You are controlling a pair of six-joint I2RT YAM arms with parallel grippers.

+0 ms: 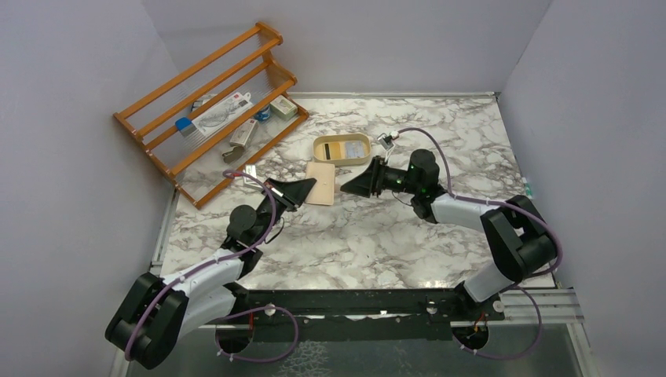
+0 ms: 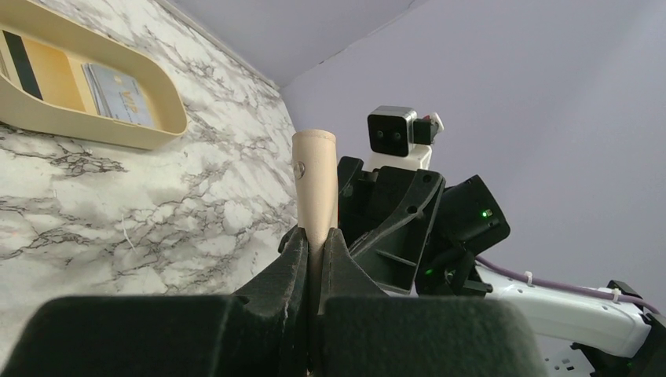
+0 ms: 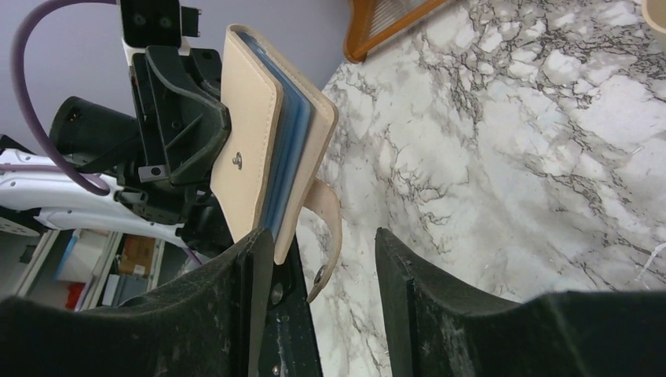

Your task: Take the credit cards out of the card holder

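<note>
Left gripper (image 2: 316,239) clamps the card holder (image 3: 259,126); right gripper (image 3: 322,239) faces it, jaws apart; both arms reach inward.

This is a robotics lab test cell rather than a lived-in room. Plain pale walls (image 1: 71,118) box in a marble-patterned worktop (image 1: 377,243) on three sides. The left arm (image 1: 206,275) and right arm (image 1: 471,210) are bolted to a black rail (image 1: 353,302) at its near edge, with purple cables (image 1: 275,214) looped along them. A wooden rack (image 1: 212,102) of oddments stands at the far left. The right wrist view shows blurred storage shelves (image 3: 47,259).
</note>
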